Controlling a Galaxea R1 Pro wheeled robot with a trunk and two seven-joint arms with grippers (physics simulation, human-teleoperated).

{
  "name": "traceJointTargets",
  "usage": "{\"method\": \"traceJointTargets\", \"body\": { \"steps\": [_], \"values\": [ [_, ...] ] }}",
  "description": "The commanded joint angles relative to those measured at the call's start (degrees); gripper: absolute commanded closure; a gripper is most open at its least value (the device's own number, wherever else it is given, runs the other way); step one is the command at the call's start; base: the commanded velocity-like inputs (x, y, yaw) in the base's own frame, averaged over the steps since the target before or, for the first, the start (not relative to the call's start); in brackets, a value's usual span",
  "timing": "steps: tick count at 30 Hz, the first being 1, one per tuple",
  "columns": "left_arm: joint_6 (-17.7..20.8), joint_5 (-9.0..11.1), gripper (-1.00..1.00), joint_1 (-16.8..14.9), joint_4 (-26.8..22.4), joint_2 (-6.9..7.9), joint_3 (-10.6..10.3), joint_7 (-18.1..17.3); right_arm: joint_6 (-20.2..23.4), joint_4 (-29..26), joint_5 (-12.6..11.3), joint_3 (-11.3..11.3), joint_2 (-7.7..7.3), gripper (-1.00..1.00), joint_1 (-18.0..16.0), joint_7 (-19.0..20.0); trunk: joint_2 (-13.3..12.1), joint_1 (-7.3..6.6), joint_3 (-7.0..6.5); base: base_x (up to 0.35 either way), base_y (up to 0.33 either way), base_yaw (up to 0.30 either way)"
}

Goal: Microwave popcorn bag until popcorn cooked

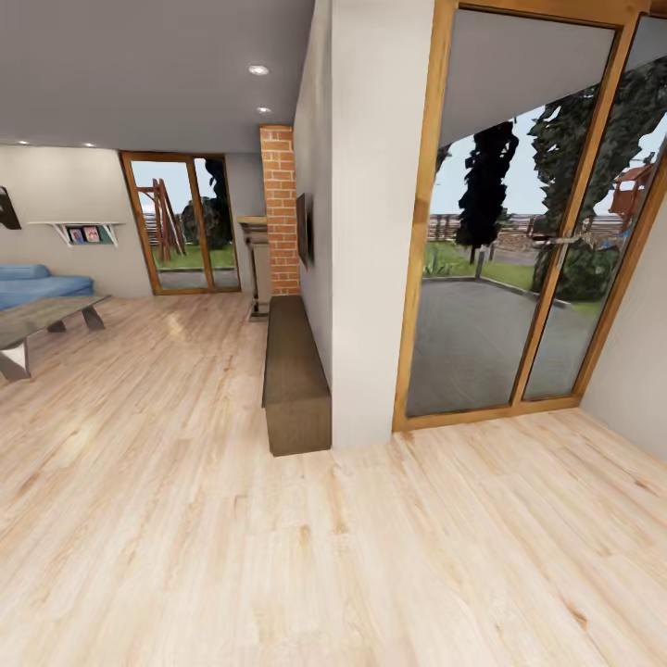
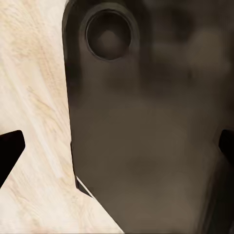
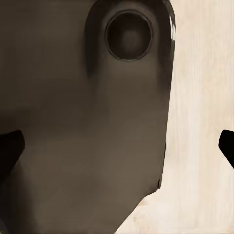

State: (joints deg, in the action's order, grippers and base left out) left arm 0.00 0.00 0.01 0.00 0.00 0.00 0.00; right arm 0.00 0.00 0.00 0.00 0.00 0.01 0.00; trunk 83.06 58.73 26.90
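I am in a living room with a pale wooden floor. The kitchen, the popcorn bag, the countertop, the microwave and the popcorn are out of view. In the left wrist view my left gripper is open, its dark fingertips wide apart over a dark rounded part of the robot's body and the floor. In the right wrist view my right gripper is open in the same way, with nothing between its fingertips.
A white wall corner stands straight ahead, with a low dark bench along its left side. Wood-framed glass doors are to the right. A brick column, blue sofa and grey coffee table lie to the left.
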Motion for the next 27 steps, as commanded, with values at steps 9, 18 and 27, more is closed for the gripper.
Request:
{"method": "traceJointTargets", "body": {
  "steps": [9, 18, 27],
  "values": [
    [-1.05, 0.09, -1.00, -1.99, -1.70, -0.50, 0.21, -0.39, -1.04, -2.94, -0.53, 0.14, -0.76, -1.00, -2.05, 0.23, 0.02, 0.00, 0.03, 0.000, 0.000, 0.000],
    [-3.29, -0.09, -1.00, -4.23, -1.78, -0.58, 0.10, -0.13, -2.91, -10.50, -0.80, -0.35, -5.49, -1.00, -2.33, 0.26, 0.02, 0.00, 0.03, -0.074, 0.021, -0.163],
    [-3.32, -0.09, -1.00, -4.22, -1.76, -0.62, -0.04, -0.09, -4.18, -10.42, -0.49, 0.18, -8.04, -1.00, -2.19, 0.76, 0.02, 0.00, 0.03, -0.095, 0.022, -0.198]
  ]
}}
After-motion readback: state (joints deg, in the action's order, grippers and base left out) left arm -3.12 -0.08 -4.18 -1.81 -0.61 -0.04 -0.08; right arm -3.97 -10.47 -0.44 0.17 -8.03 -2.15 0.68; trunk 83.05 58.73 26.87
